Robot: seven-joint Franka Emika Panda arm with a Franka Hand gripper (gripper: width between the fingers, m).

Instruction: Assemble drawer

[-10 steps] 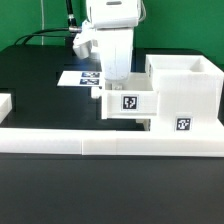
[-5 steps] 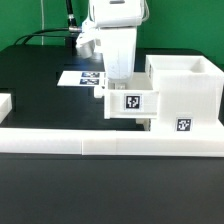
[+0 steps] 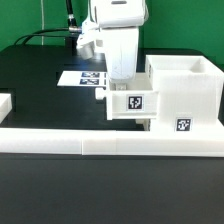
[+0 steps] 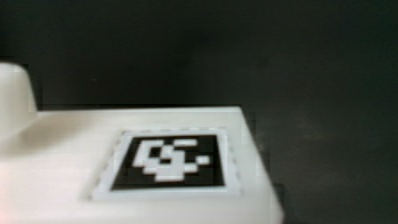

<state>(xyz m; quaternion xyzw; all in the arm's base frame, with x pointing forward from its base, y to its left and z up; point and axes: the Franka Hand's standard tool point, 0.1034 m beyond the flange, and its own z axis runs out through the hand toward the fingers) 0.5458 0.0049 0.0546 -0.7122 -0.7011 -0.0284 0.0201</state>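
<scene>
1. Rightward, in the exterior view's terms, was how your tray (image 3: 131,102) moved over the last second, with the gripper (image 3: 120,80) above it, closing on the casing (image 3: 184,92).
2. You had the tray touching, perhaps part-entered in, the casing's open side; insertion looked unfinished, since most of the tray stood outside.
3. Your gripper's fingers were hidden behind the tray wall, so you could not tell whether they clamped it or stood apart.
4. You could read no brand or lettering: only square black-and-white tags on the tray (image 4: 169,158), the casing (image 3: 183,125), and the marker board (image 3: 84,77).
5. You had the long white wall (image 3: 110,140) lying in front of the casing.
</scene>
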